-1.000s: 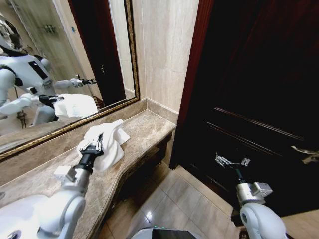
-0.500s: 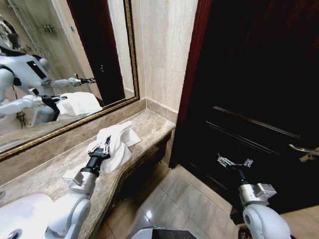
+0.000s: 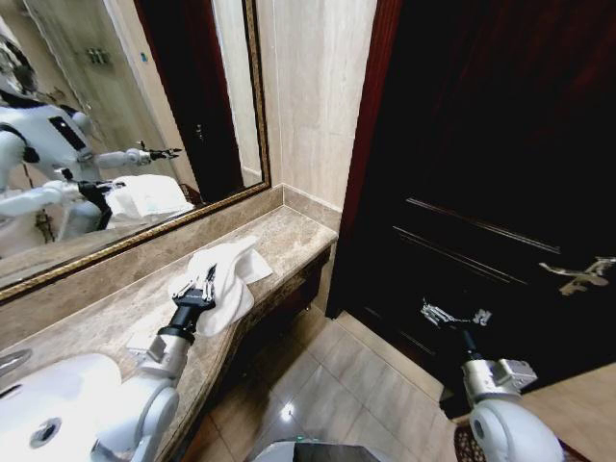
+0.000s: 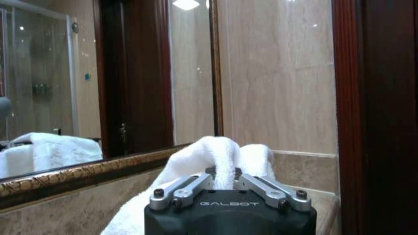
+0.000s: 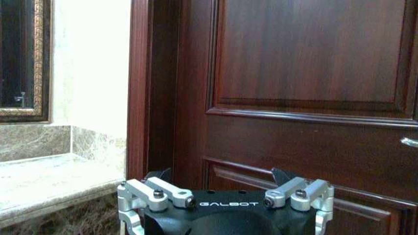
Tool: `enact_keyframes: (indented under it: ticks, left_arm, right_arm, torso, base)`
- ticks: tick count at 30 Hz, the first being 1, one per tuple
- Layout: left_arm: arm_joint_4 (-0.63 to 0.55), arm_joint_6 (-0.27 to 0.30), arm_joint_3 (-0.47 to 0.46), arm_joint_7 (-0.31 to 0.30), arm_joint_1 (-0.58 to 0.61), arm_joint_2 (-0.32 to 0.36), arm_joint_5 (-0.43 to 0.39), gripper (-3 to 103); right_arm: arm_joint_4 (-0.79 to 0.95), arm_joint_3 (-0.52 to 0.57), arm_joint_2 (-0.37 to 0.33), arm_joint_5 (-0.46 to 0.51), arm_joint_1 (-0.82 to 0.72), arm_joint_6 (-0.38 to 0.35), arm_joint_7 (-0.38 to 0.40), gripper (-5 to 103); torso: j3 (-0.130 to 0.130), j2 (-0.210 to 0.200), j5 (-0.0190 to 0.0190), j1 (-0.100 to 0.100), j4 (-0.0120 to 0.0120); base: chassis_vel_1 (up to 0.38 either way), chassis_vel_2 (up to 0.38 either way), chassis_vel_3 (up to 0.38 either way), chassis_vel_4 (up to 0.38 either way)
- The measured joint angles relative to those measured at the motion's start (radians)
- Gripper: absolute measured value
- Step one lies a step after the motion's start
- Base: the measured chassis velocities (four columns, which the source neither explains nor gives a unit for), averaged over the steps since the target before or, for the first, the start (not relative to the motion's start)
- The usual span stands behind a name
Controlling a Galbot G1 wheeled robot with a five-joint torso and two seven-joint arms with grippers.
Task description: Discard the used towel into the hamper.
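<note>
This is a bathroom, of the hotel or well-kept home kind. A marble vanity counter [image 3: 144, 298] with a white basin [image 3: 48, 409] runs below a gilt-framed wall mirror [image 3: 106, 125], the walls are faced in beige stone panels [image 3: 313, 96], the floor [image 3: 337, 385] is tiled, and a dark panelled wooden door [image 3: 491, 192] with a lever handle [image 3: 577, 274] stands beside the counter.

White towel [image 3: 228, 279] on marble counter [image 3: 115, 318]

Warm dim light, wide-angle edge distortion
</note>
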Motion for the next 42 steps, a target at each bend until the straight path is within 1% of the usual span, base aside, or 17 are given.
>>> enact_keyframes:
  ticks: [4, 8, 10, 18, 25, 38, 40, 41, 42]
  left_arm:
    - [0.002, -0.005, 0.013, 0.003, -0.001, -0.005, 0.007, 4]
    - [0.003, -0.012, 0.02, 0.003, 0.0, -0.009, 0.014, 4]
    - [0.005, -0.023, 0.02, 0.007, 0.003, -0.011, 0.021, 4]
    - [0.005, -0.038, 0.019, 0.01, 0.006, -0.013, 0.022, 4]
    - [0.01, -0.062, 0.023, 0.014, 0.01, -0.015, 0.023, 4]
    - [0.017, -0.073, 0.024, 0.024, 0.007, -0.014, 0.021, 4]
    - [0.024, -0.085, 0.024, 0.033, 0.006, -0.015, 0.023, 4]
    - [0.032, -0.105, 0.023, 0.04, 0.003, -0.015, 0.023, 4]
    - [0.032, -0.105, 0.023, 0.04, 0.003, -0.015, 0.023, 4]
  right_arm:
    - [0.001, 0.0, 0.001, -0.002, -0.005, 0.002, 0.001, 100]
    - [0.001, 0.0, 0.001, -0.002, -0.007, 0.006, 0.001, 100]
    - [0.001, 0.0, 0.001, -0.003, -0.008, 0.006, 0.001, 100]
    - [0.001, -0.003, 0.003, -0.007, -0.008, 0.01, 0.001, 100]
    - [-0.002, -0.002, 0.007, -0.011, -0.01, 0.02, 0.004, 100]
    - [0.004, 0.002, 0.014, -0.016, -0.012, 0.019, 0.002, 100]
    - [0.004, 0.001, 0.015, -0.018, -0.011, 0.019, -0.001, 100]
    - [0.004, 0.001, 0.016, -0.02, -0.01, 0.019, -0.009, 100]
    - [0.004, 0.001, 0.016, -0.02, -0.01, 0.019, -0.009, 100]
  torso:
    - [0.0, 0.0, -0.0001, 0.0, -0.0003]
    - [0.0, 0.0, -0.0001, 0.0, 0.0]
    - [0.0, 0.0, 0.0, 0.0, -0.0002]
    - [0.0, 0.0, -0.0001, 0.0, -0.0001]
    - [0.0, 0.0, -0.0002, 0.0, -0.0002]
    - [0.0, 0.0, -0.0002, 0.0, -0.0002]
    - [0.0, 0.0, 0.0, 0.0, -0.0001]
    - [0.0, 0.0, -0.0003, -0.001, -0.0001]
    - [0.0, 0.0, -0.0003, -0.001, -0.0001]
  base:
    - [0.064, -0.069, -0.062, 0.077]
    - [0.071, -0.097, -0.098, 0.102]
    - [0.075, -0.091, -0.105, 0.096]
    - [0.103, -0.097, -0.093, 0.101]
    - [0.09, -0.083, -0.081, 0.08]
    - [0.075, -0.076, -0.082, 0.084]
    - [0.09, -0.056, -0.067, 0.067]
    - [0.076, -0.049, -0.058, 0.067]
    - [0.076, -0.049, -0.058, 0.067]
